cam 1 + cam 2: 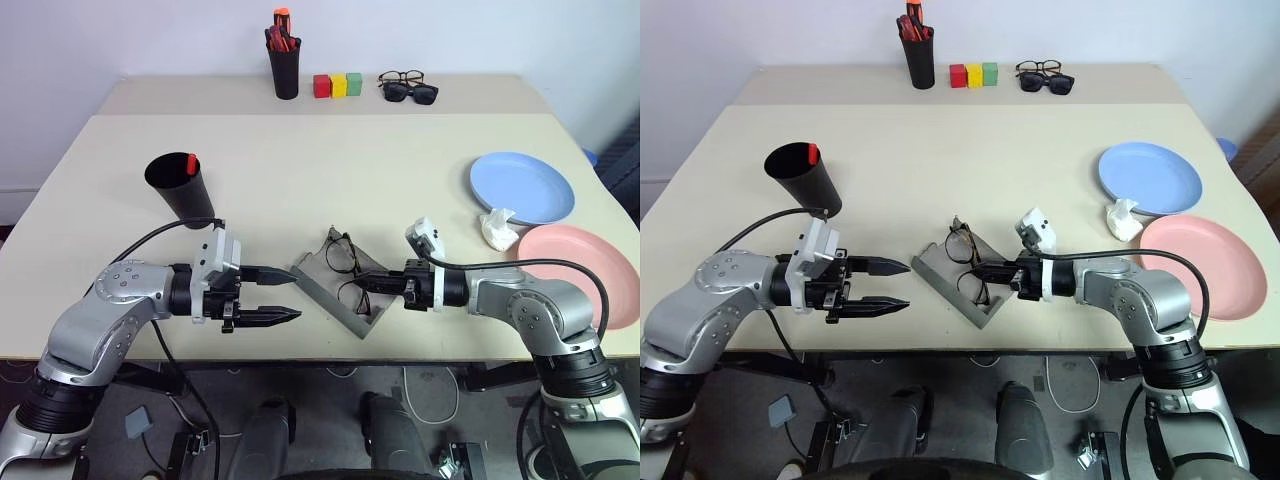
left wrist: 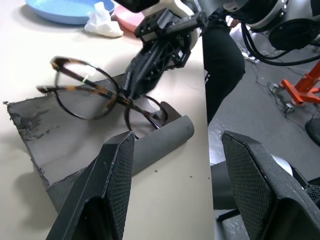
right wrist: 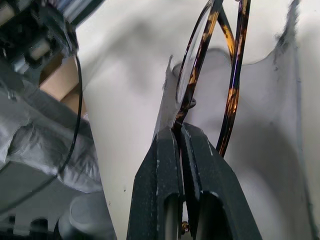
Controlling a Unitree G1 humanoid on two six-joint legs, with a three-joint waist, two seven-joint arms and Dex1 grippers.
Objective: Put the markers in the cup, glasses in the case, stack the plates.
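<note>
Thin dark-framed glasses hang partly over the open grey case near the table's front edge. My right gripper is shut on their frame, reaching in from the case's right side; the right wrist view shows the frame pinched between the closed tips. My left gripper stands open and empty just left of the case, pointing at it. The black cup stands behind my left arm with a red-capped marker inside it. A light blue plate and a pink plate lie side by side at the right.
A crumpled white tissue lies between the two plates. At the back stand a black holder with red and orange pens, several coloured blocks, and dark sunglasses with another pair of glasses.
</note>
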